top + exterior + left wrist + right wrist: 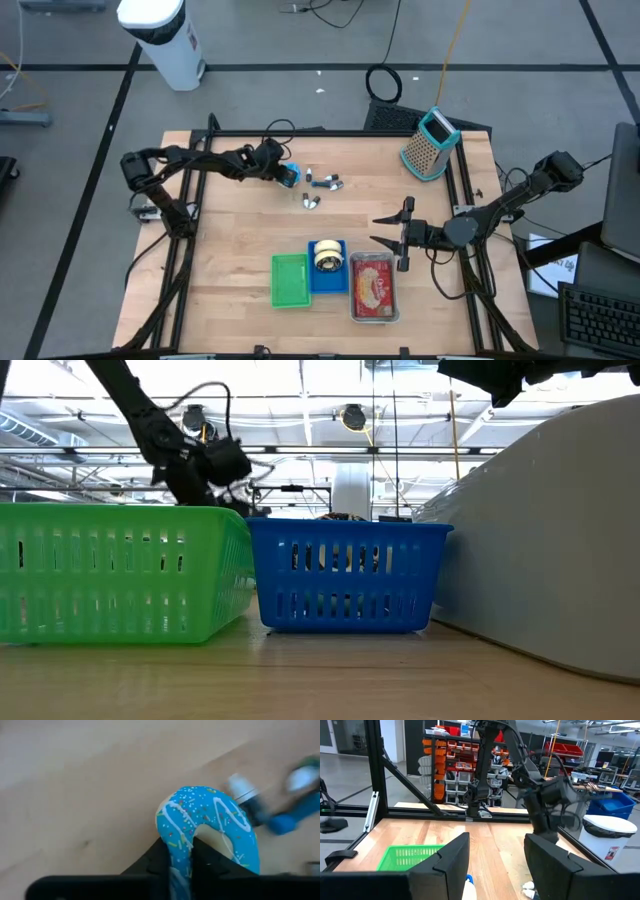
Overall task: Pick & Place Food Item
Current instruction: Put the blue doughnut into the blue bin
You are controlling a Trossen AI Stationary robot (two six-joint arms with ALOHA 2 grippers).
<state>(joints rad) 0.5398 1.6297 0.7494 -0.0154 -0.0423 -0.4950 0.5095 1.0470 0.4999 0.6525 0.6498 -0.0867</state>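
A blue iced donut point(205, 817) with white stripes and sprinkles sits in my left gripper point(181, 862), which is shut on it over the far left part of the table point(288, 176). Small wrapped items point(322, 182) lie just right of it on the wood. My right gripper point(385, 232) hovers open right of centre, its fingers point(445, 865) apart with nothing between them. Near the front edge stand a green basket point(289, 280) and a blue basket point(330, 281) that has a pale ring-shaped item point(326, 256) in it. My left gripper pinches one side of the donut's ring point(179, 845) between its two fingers, one finger at the hole and one on the outer wall. The fingers slant down from the table's left. Whether the donut is clear of the wood I cannot tell.
A grey bin with a red box in it stands right of the blue basket. A teal-handled grater point(430, 142) stands at the far right corner. Bare wood lies between the donut and the baskets. A black frame runs along the table's edges.
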